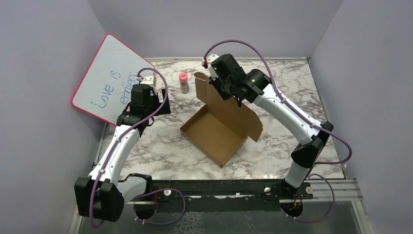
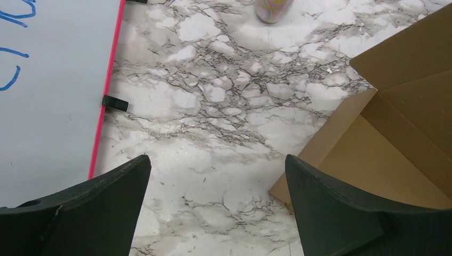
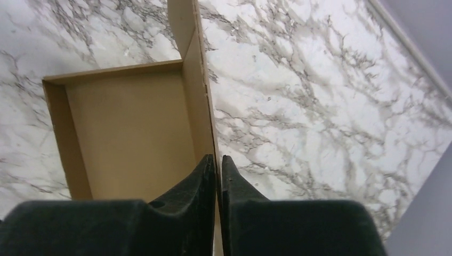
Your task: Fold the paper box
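Observation:
The paper box [image 1: 214, 134] is brown cardboard and lies in the middle of the table as a shallow open tray with low walls. Its lid panel [image 1: 229, 105] stands upright along the far-right side. My right gripper [image 3: 217, 157] is shut on the lid's top edge, one finger on each face; the tray floor [image 3: 128, 133] lies below to the left. In the top view that gripper [image 1: 225, 90] sits at the lid's upper edge. My left gripper [image 2: 217, 158] is open over bare marble, with nothing between its fingers, and the box corner [image 2: 368, 160] is just to its right.
A pink-framed whiteboard [image 1: 109, 78] with blue writing leans against the left wall, its edge [image 2: 106, 90] close to my left gripper. A small pink-capped bottle [image 1: 183, 83] stands behind the box. Purple walls close in three sides of the marble table [image 1: 160, 146].

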You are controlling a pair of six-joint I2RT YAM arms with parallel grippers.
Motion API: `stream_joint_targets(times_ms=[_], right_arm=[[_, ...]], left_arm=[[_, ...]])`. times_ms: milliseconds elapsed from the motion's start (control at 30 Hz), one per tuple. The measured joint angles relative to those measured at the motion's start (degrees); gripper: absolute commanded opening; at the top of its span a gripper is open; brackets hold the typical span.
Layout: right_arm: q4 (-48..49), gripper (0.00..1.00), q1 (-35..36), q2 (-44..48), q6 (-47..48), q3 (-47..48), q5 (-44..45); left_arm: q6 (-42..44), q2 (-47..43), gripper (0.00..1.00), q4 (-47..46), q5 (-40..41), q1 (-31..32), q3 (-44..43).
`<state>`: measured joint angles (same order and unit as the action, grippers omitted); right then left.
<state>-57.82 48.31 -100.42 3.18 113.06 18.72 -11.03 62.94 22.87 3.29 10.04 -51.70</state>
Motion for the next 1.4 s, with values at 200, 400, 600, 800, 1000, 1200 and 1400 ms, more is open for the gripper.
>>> stream_joint_targets(times_ms=[200, 400, 600, 800, 1000, 1200, 1400], right_arm=[[0.76, 0.01, 0.0, -0.31, 8.68, 0.22, -0.76], [6.51, 0.01, -0.22, -0.42, 20.57, -1.99, -5.62], [9.35, 0.01, -3.48, -0.83, 31.85, -0.72, -17.25], [9.62, 0.01, -6.84, -3.06, 43.39, 0.85, -28.17], [9.75, 0.03, -8.57, -7.61, 49.03, 4.07, -32.65], [10.88, 0.28, -8.68, -9.29, 50.42, 5.66, -34.77], [14.91, 0.59, -8.68, -7.91, 47.98, 4.33, -34.75]], left_arm=[[0.72, -1.22, 0.97, 0.0, 0.28, 0.22, 0.44], [1.22, -2.1, 0.96, -0.04, 0.37, 0.61, 0.57], [2.12, -2.32, 0.95, -0.22, -1.38, 0.85, 0.63], [2.82, -3.17, 0.95, -0.5, -2.32, 0.85, 0.72], [4.28, -3.8, 0.95, -0.5, -6.08, 0.85, 0.72], [5.81, -5.84, 0.93, -0.94, -7.67, 0.85, 0.85], [7.48, -9.01, 0.9, -4.59, -10.29, 0.85, 1.49]])
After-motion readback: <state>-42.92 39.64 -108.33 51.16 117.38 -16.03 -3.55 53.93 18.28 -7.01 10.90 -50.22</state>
